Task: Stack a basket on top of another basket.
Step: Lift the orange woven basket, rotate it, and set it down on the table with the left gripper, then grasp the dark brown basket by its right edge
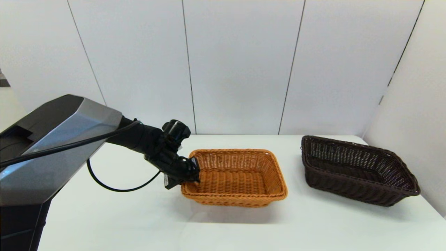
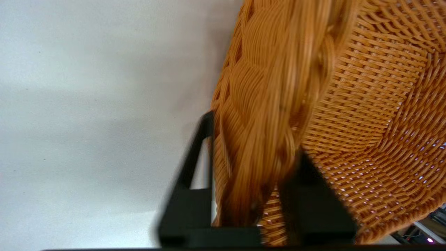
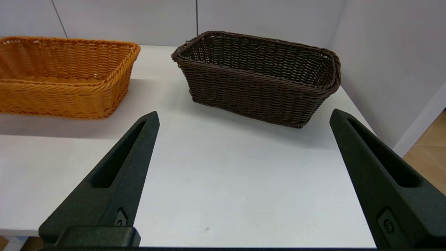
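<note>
At the lower left of the head view the left arm reaches in, and the left pincer (image 1: 190,170) is clamped on the left short rim of the orange basket (image 1: 240,176); in the left wrist view one black finger (image 2: 195,164) stands outside the braided rim and the other inside, pinching the wall between them. That basket sits at the centre of the white tabletop (image 1: 139,223), and from its shadow it may already be tipped or just lifted at the held end, though I cannot tell for sure. Farther back, at the right of the frame and well apart, the dark basket (image 1: 359,170) rests by the wall panels, untouched. The right pincer (image 3: 244,174) hangs apart short of the tabletop edge, idle, facing both baskets. Judging from the grip, it is the orange basket that is about to travel, so the stack looks set to end with it on the dark one. To do this well, keep the pinch firm, lift slowly so the far end does not sag, and line up the long sides before lowering.
</note>
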Robot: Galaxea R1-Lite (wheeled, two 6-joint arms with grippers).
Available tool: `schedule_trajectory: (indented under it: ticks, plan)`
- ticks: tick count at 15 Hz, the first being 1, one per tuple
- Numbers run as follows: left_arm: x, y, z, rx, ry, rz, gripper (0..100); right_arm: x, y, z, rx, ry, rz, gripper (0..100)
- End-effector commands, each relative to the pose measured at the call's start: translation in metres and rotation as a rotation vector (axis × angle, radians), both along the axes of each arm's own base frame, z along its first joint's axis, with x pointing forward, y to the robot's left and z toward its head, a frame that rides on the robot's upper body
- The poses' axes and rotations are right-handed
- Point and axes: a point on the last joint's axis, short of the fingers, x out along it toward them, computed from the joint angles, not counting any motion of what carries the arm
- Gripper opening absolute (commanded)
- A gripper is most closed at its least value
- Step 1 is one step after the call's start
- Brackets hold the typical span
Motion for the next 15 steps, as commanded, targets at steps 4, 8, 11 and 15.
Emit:
schedule_trajectory:
  ticks: [4, 8, 11, 15]
  plan:
    - [-0.006, 0.01, 0.024, -0.02, -0.041, 0.026, 100, 0.0, 0.0, 0.0, -0.001, 0.0, 0.0, 100]
    - [-0.064, 0.047, 0.129, -0.066, -0.229, 0.07, 100, 0.0, 0.0, 0.0, -0.001, 0.0, 0.0, 100]
    - [-0.147, 0.075, 0.185, 0.011, -0.41, 0.097, 100, 0.0, 0.0, 0.0, -0.001, 0.0, 0.0, 100]
    - [-0.25, 0.117, 0.198, 0.129, -0.554, 0.171, 100, 0.0, 0.0, 0.0, -0.001, 0.0, -0.001, 100]
